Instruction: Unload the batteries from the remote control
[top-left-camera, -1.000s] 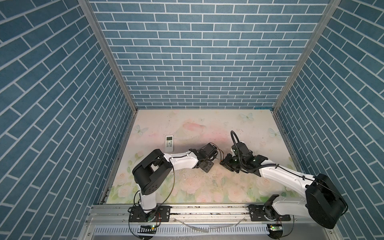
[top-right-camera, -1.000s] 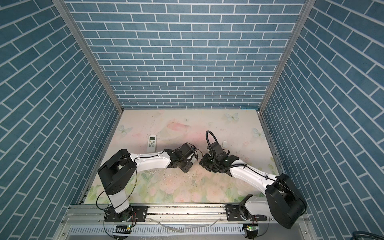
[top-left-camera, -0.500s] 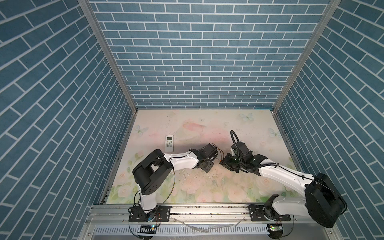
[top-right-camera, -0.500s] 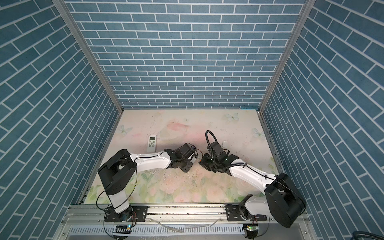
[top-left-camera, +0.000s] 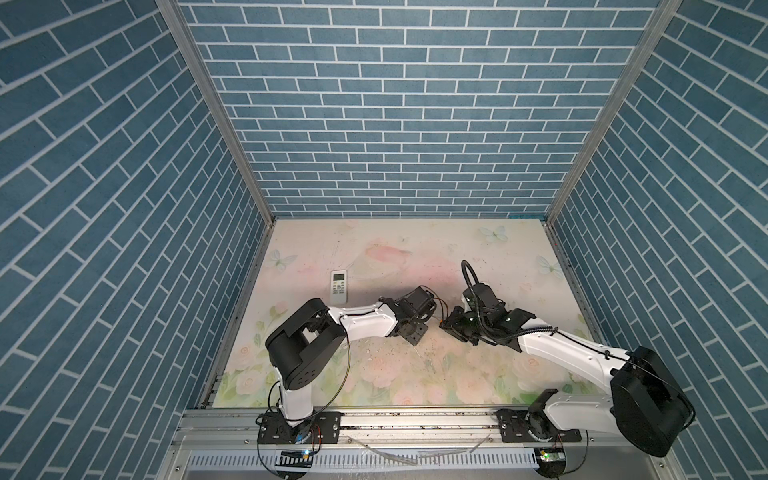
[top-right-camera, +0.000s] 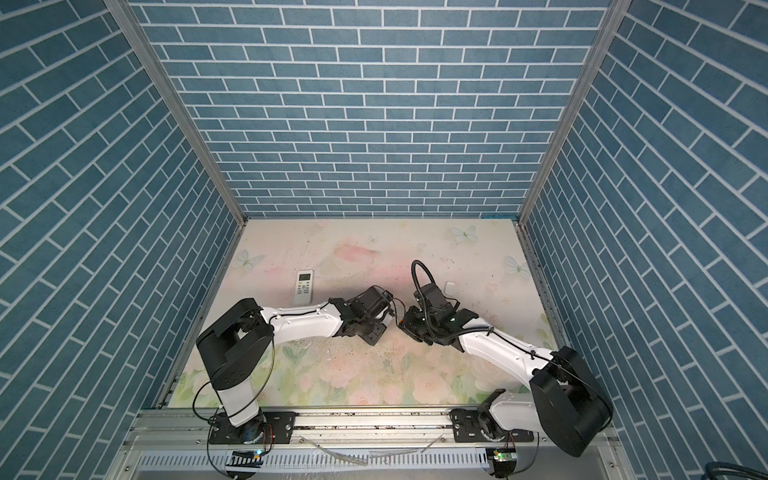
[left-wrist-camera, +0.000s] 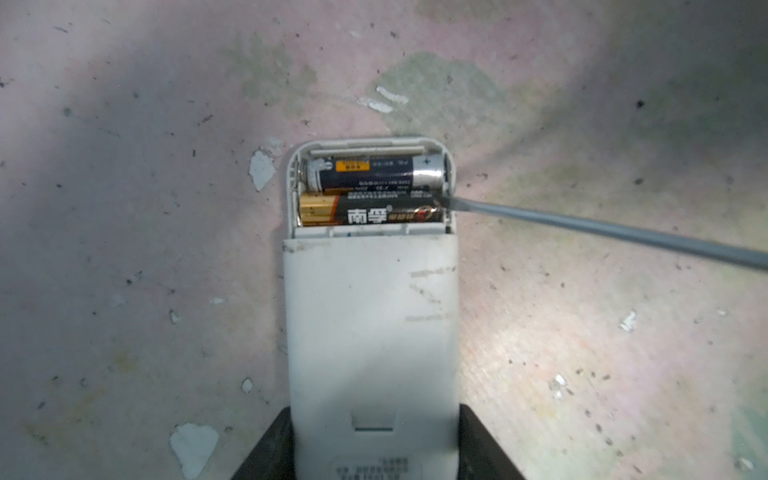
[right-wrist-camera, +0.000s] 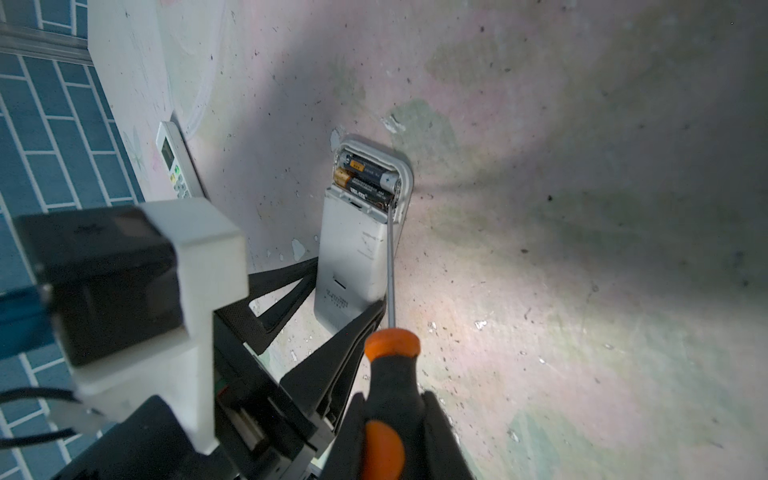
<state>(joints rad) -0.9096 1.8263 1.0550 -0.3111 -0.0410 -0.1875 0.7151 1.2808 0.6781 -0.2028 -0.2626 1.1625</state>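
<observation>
At the middle of the table (top-left-camera: 415, 249), where my two arms meet, nothing has visibly shifted in the last second; both arms keep the same pose in both top views. My left gripper (left-wrist-camera: 374, 449) is clamped on the sides of the remote control (left-wrist-camera: 372, 332), which lies back-up on the table with its compartment uncovered; my right gripper (right-wrist-camera: 386, 436) is closed on the black-and-orange handle of the screwdriver (right-wrist-camera: 388, 365).

The batteries (left-wrist-camera: 370, 195) sit side by side in that compartment at the remote's far end; one is dark blue with a silver end, the other black with a gold end and white lettering. The screwdriver's flat tip touches the black one's end, right at the compartment wall.

The thin shaft runs out sideways from the remote's edge, well clear of the left fingers (right-wrist-camera: 353, 328). A second remote (top-left-camera: 338, 286) lies face-up, well apart on the left; a small white piece (top-right-camera: 449, 286) lies near my right arm, too small to tell what it is.
</observation>
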